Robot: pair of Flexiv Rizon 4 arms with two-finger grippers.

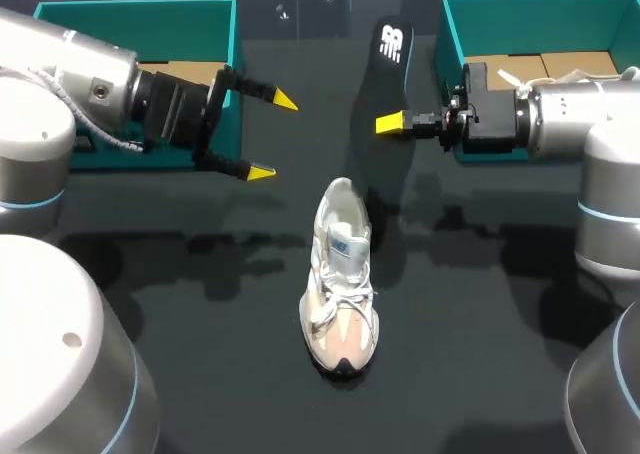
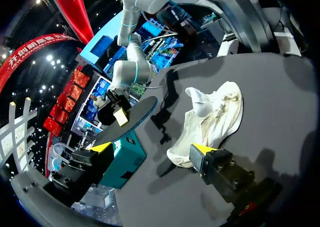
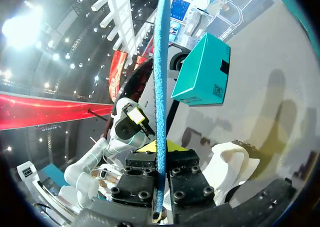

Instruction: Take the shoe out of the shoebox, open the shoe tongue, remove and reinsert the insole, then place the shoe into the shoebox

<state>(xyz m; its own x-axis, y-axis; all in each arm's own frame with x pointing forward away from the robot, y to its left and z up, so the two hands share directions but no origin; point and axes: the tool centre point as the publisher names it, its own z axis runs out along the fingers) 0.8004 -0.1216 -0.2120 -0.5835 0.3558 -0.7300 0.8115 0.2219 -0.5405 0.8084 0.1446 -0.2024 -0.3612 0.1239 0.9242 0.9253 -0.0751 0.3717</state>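
pinched edge-on between the fingers of the right gripper (image 3: 159, 154), the insole (image 3: 161, 77) is being held above the worktop (image 1: 480, 354); thin and bendy, it is judged best gripped near one end. the fingers of the left gripper (image 1: 272, 136) are being held spread. the shoe (image 1: 340, 284) is standing between both arms. this pinch is being shown in the right wrist view.

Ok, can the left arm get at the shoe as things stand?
Probably yes. The left tool is open and empty, the shoe stands alone on the table, and nothing sits between them. The right tool holds the insole beyond the shoe, off that path.
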